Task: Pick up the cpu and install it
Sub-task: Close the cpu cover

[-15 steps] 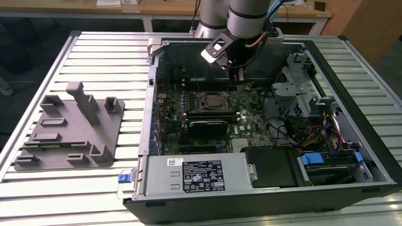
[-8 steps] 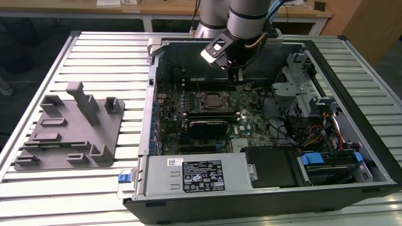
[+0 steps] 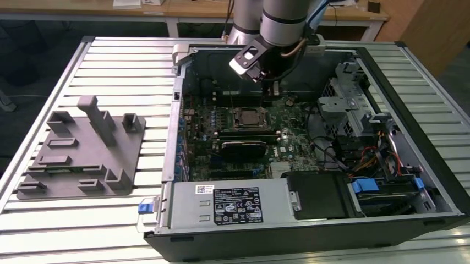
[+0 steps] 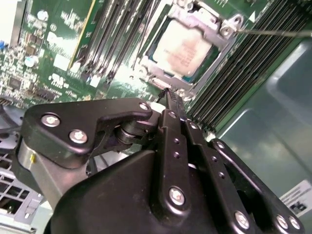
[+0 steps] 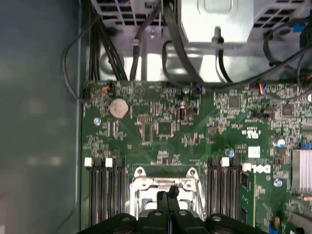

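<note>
silver cpu (image 4: 183,48) flat in socket (image 4: 213,25)

In the exterior view we overlook the computer case (image 3: 294,242) from high up; both wrist views closely face its socket (image 4: 214,24) (image 5: 165,184).

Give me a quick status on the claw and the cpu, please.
Claw shut, empty, tips close by the cpu. Cpu lies in the metal socket frame on the motherboard. Nothing between claw and cpu.
</note>
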You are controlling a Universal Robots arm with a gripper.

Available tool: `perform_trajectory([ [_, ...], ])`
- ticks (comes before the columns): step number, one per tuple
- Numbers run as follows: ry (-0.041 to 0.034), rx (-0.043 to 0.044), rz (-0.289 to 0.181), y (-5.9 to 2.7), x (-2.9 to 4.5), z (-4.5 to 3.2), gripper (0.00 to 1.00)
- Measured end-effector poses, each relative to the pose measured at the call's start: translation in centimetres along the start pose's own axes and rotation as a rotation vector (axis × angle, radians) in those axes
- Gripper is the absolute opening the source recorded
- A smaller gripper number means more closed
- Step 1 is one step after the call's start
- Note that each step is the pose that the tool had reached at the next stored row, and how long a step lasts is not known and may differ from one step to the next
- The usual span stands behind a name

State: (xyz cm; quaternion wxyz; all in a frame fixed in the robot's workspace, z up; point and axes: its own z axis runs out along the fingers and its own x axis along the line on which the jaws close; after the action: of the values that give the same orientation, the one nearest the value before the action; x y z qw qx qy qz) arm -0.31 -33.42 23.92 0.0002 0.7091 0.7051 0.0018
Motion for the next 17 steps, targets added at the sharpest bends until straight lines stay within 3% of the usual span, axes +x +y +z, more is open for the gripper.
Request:
perform_trajectory([
  [8,0.0019,0.0001,0.000,-0.73,-0.20,0.61,0.11],
  [17,0.0107,0.0000,0.000,-2.01,-0.89,1.00,0.11],
])
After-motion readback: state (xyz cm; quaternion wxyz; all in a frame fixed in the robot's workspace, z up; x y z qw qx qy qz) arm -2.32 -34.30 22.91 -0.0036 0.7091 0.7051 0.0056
